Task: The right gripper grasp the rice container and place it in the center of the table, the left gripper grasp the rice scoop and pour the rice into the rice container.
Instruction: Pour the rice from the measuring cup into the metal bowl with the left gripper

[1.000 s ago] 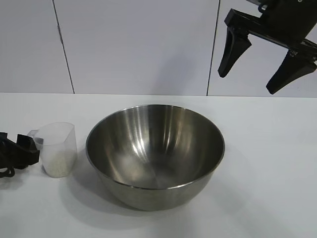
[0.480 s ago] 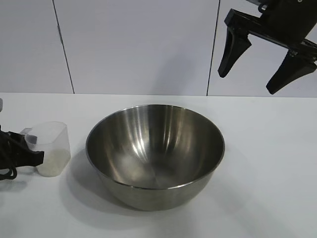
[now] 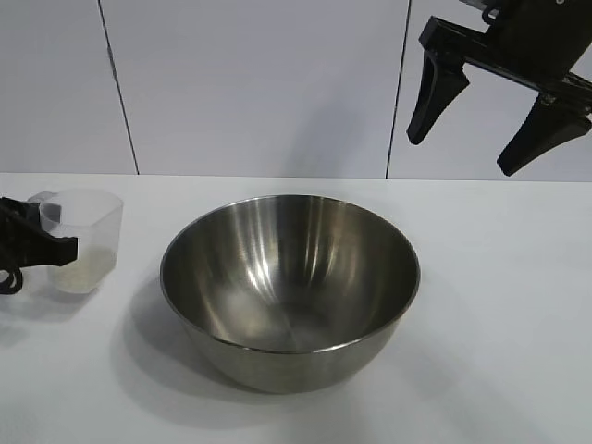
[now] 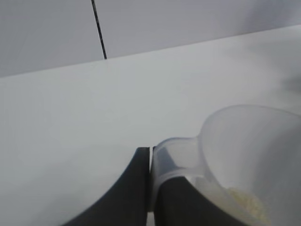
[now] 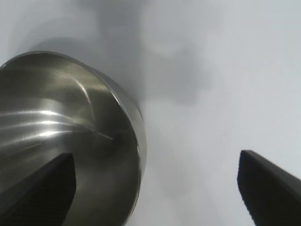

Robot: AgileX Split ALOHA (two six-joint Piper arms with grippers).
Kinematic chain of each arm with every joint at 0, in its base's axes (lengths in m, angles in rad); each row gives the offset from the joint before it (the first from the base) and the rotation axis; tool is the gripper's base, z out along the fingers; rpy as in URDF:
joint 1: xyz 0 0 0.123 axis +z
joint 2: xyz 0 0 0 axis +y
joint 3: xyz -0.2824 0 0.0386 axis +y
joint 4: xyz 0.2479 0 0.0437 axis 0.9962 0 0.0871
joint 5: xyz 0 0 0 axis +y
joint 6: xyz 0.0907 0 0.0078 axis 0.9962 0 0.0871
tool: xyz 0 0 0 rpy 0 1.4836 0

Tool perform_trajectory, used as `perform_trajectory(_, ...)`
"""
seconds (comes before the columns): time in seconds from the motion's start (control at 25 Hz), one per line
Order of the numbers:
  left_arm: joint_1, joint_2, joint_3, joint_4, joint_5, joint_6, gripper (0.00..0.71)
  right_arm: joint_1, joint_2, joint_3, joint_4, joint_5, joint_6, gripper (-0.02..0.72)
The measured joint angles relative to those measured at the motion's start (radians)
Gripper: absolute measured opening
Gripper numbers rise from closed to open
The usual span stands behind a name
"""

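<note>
At the table's (image 3: 499,305) middle sits the rice container (image 3: 289,287); left of it, the left gripper (image 3: 51,250) pinches the raised rice scoop (image 3: 81,242). Its wrist view shows rice (image 4: 244,205) inside. The right gripper (image 3: 486,116) hangs spread above.

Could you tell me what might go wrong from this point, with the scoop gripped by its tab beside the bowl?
1. The left gripper is shut on only the short side tab of the rice scoop, so the scoop may twist or slip.
2. The rice could spill onto the table before reaching the rice container.
3. The open right gripper hangs above, possibly in the way.
</note>
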Motion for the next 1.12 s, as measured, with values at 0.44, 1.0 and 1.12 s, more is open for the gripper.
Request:
perform_trajectory(0.44,0.002,-0.234,-0.097,0.226,0.264,0.000,0.003,0.000,0.000,0.000,0.000,0.001,0.001,0.641)
perform_trajectory(1.0,-0.231,-0.307,-0.351,0.371,0.644,0.118,0.003,0.000,0.000,0.000,0.000,0.001,0.001,0.641)
perform_trajectory(1.12,-0.283,-0.307,-0.356,0.373,0.667,0.202,0.003,0.000,0.000,0.000,0.000,0.003,0.001,0.641)
